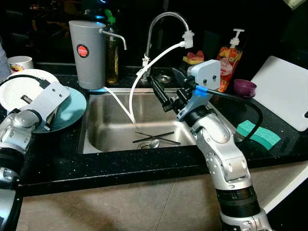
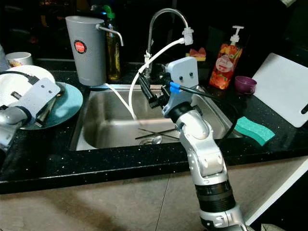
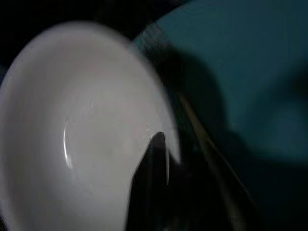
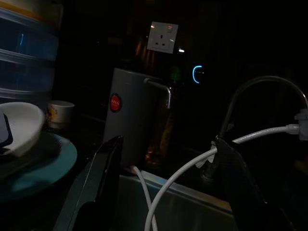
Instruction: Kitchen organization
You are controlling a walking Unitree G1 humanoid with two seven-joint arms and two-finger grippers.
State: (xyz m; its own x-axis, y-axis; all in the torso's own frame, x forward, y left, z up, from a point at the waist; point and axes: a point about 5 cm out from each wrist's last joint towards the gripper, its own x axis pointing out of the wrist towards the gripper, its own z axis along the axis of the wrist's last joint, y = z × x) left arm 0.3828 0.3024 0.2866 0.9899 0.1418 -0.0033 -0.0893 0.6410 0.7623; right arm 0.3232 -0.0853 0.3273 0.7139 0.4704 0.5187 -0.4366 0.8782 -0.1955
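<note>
Your white bowl (image 1: 24,89) is held tilted above the teal plate (image 1: 72,108) left of the sink (image 1: 115,127) on the black tabletop (image 1: 120,163); your left claw (image 3: 156,159) grips its rim; your right claw (image 1: 159,94) hangs released above the sink.

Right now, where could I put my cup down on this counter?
The bare black counter along the front of the sink is free. So is the patch between the green sponge and the white cutting board. It is crowded on the left by the plates, and behind the sink by the grey filter jug, bottles and purple cup.
</note>
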